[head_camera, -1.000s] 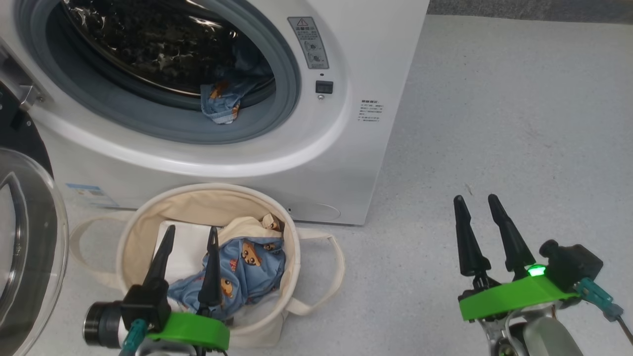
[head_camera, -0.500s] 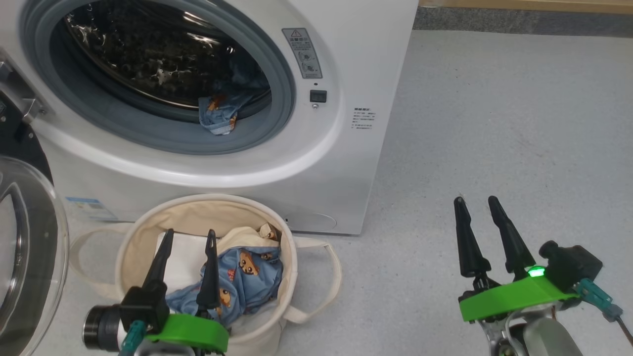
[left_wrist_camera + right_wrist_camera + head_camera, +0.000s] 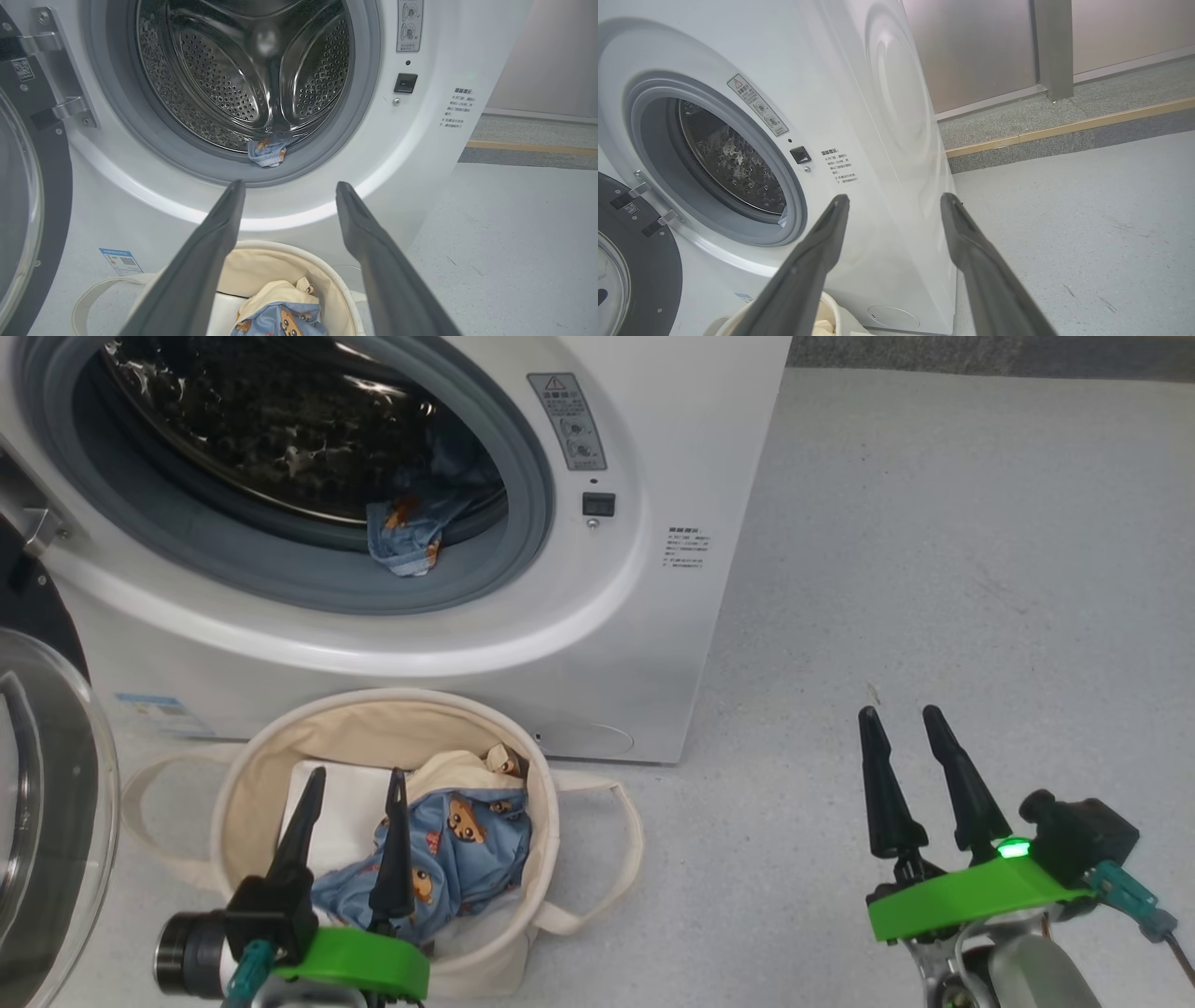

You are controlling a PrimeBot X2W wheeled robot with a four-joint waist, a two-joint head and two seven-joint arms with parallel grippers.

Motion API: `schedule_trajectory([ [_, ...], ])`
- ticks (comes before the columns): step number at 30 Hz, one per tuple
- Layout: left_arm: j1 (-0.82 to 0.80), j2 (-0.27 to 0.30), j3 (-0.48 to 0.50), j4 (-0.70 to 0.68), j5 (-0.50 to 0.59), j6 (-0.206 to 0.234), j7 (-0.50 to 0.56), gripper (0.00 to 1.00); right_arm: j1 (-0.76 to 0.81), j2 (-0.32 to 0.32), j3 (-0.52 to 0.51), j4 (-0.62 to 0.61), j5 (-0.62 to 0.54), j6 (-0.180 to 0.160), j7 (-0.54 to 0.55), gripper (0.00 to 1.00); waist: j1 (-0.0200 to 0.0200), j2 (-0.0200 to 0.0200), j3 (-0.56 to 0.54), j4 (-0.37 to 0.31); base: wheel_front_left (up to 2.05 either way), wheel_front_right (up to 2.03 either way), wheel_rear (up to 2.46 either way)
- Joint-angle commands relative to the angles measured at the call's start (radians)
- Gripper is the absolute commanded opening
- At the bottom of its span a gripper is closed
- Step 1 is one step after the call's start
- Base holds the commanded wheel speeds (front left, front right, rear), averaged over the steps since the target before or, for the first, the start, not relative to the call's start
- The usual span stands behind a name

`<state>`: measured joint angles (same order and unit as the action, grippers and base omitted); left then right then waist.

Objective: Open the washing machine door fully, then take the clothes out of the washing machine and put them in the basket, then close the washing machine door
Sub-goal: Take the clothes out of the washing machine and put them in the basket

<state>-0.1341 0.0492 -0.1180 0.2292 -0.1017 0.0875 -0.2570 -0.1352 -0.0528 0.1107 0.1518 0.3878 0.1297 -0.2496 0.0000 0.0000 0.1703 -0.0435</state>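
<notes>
The whole robot has shifted slightly; both arms sit as before. The left gripper (image 3: 358, 773) hangs spread and empty over the basket (image 3: 233, 775), the right gripper (image 3: 900, 709) likewise off to the side. One blue garment (image 3: 406, 527) droops over the drum's lip (its mate already lies in the basket). Reach in low and pinch that hanging fold. The door (image 3: 47, 803) stands wide at the left, clear of the path.

The head view is drifting slightly, so the washing machine (image 3: 607, 644), the basket (image 3: 373, 728) before it and the open door (image 3: 47, 803) at the left edge are sliding a little leftward and back upward in the frame.
</notes>
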Motion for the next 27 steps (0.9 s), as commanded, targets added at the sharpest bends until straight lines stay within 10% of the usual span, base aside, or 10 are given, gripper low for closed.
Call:
schedule_trajectory([
  [1,-0.033,0.001,0.029,-0.028,0.003,0.001,-0.005,1.00,-0.033,0.003,0.019,-0.034,0.004,0.001,-0.012,1.00,0.0000,0.0000,0.004,0.002,0.00,0.00,0.00],
  [12,-0.099,0.004,0.038,-0.001,0.002,-0.029,-0.005,1.00,-0.052,0.003,0.033,-0.052,0.011,0.001,-0.012,1.00,0.0000,0.0000,0.072,0.006,0.00,0.00,0.00],
  [27,-0.661,0.148,0.162,0.326,-0.132,-0.132,0.163,1.00,-0.167,0.003,0.061,-0.091,0.044,0.001,-0.012,1.00,0.0000,0.0000,0.355,-0.081,0.00,0.00,0.00],
])
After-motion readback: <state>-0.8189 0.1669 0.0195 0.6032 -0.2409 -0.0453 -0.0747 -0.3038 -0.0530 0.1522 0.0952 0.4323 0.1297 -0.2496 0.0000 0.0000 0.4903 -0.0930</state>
